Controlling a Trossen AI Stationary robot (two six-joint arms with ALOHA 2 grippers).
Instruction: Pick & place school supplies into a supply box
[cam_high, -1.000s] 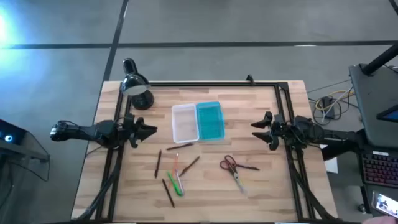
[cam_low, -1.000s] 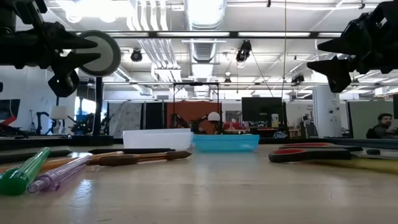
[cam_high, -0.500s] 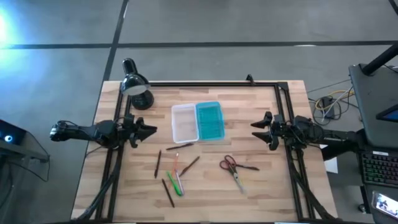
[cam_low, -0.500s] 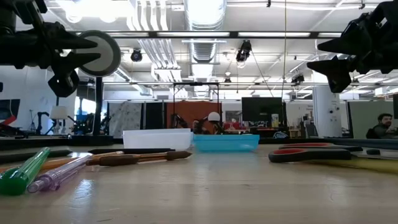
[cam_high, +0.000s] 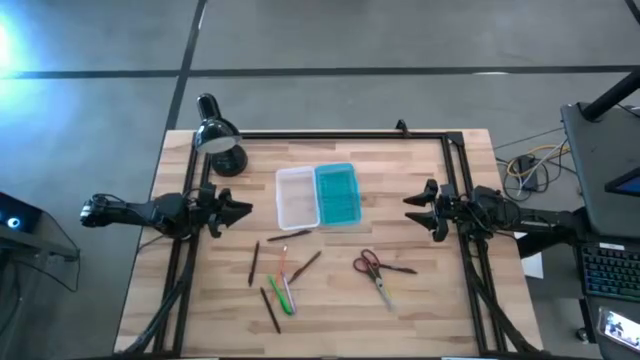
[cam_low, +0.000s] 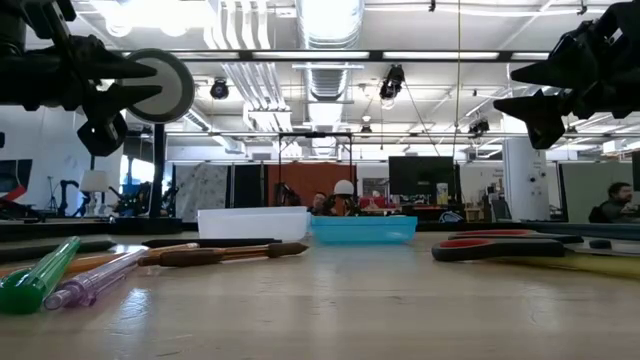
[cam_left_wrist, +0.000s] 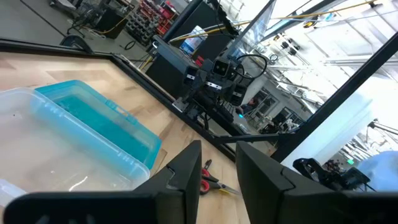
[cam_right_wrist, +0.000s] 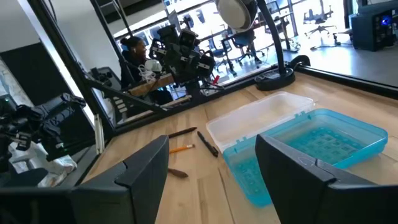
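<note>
The supply box (cam_high: 318, 197) lies open at the table's far middle, with its clear tray (cam_high: 297, 198) on the left and its turquoise lid (cam_high: 337, 195) on the right. Red-handled scissors (cam_high: 375, 268) lie flat to the near right. Brown pencils (cam_high: 255, 262), a green marker (cam_high: 284, 295) and an orange pencil (cam_high: 283, 262) are scattered near of the box. My left gripper (cam_high: 240, 209) hovers open to the left of the box. My right gripper (cam_high: 410, 200) hovers open to its right. Both point at the box, above the table.
A black desk lamp (cam_high: 222, 145) stands at the far left corner. A black frame rail (cam_high: 330, 133) runs along the far edge and down both sides. Bare wood lies between the scissors and my right gripper. People sit in the room beyond the table (cam_low: 618, 205).
</note>
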